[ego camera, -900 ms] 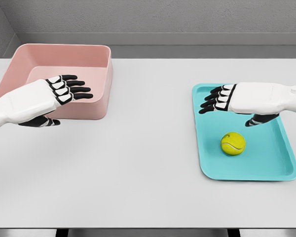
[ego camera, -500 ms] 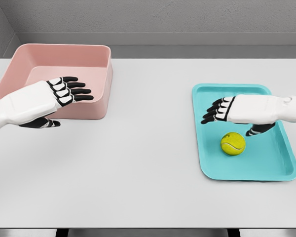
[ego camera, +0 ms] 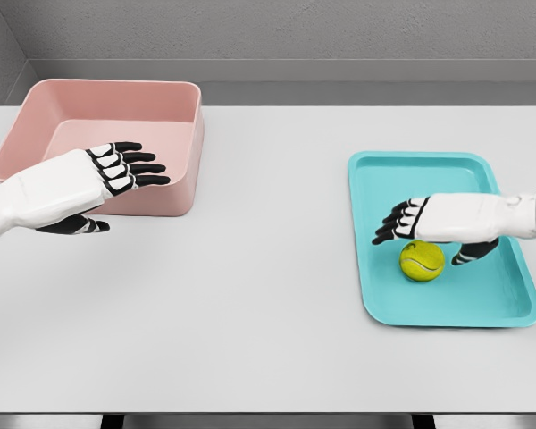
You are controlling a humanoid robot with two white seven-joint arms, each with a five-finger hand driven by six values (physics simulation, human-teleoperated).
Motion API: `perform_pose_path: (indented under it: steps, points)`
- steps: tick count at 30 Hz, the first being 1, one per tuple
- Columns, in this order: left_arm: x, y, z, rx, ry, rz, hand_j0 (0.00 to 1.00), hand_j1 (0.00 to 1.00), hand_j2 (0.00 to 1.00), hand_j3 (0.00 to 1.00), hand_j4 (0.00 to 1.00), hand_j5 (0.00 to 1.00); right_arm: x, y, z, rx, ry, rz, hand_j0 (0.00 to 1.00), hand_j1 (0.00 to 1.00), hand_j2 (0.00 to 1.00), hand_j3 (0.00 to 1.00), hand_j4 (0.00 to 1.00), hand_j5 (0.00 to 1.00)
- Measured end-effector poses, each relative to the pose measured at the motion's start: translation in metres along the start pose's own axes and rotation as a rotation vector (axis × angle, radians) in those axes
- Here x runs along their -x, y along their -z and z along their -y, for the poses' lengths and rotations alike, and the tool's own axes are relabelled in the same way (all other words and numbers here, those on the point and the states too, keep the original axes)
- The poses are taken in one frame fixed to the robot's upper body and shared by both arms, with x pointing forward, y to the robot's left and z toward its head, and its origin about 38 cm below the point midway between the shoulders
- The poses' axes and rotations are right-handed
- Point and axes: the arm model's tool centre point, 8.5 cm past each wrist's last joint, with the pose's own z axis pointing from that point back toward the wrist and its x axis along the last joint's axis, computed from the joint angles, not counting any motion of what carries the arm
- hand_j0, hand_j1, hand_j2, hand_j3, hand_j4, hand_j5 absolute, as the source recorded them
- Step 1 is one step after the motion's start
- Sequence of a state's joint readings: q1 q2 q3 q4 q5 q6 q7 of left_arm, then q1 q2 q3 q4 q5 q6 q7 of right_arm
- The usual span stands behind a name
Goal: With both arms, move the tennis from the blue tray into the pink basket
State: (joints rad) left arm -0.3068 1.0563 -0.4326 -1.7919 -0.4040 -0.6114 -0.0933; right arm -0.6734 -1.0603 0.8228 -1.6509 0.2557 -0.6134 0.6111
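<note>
Nearest on the right: tennis ball (ego camera: 422, 260) sitting in the near half of the blue tray (ego camera: 509, 308), loose on the tray floor, not lifted. Directly over and just behind it, the right hand (ego camera: 438, 223), palm down, fingers (ego camera: 395, 225) extended leftward and slightly apart, thumb hanging down at the ball's right side; nothing clamped, and actual contact with the ball impossible to tell from this view. Tray lying on the right part of the white table (ego camera: 268, 295), long side running near to far.

On the left and a little farther back: left hand (ego camera: 76, 183) hovering flat in front of the pink basket (ego camera: 161, 98), fingers straight and slightly apart, thumb tucked beneath, holding nothing. Basket at the far left of the table, well apart from the tray, wide bare tabletop between.

Judged step: closing on the ball for the pickup. Risks from here: a round ball on a smooth tray, likely to roll away toward the near rim if the palm presses down before fingers and thumb wrap both sides; a shallow grip on the upper half likely to squeeze it out sideways; a fingertip catching the tray could shift it. Later, a long carry or handover across the gap, with a drop onto the table as the probable failure
</note>
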Motion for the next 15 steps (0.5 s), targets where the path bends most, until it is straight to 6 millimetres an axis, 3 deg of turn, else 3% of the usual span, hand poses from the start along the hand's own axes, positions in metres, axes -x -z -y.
perform_pose_path:
  steps: [15]
  points:
    - [-0.001,0.001,0.002,0.005,-0.004,0.004,1.0,1.0,1.0,1.0,1.0,1.0,0.0,0.019,-0.021,-0.074,-0.041,-0.018,0.99,0.99,0.99,0.99,0.99,0.99]
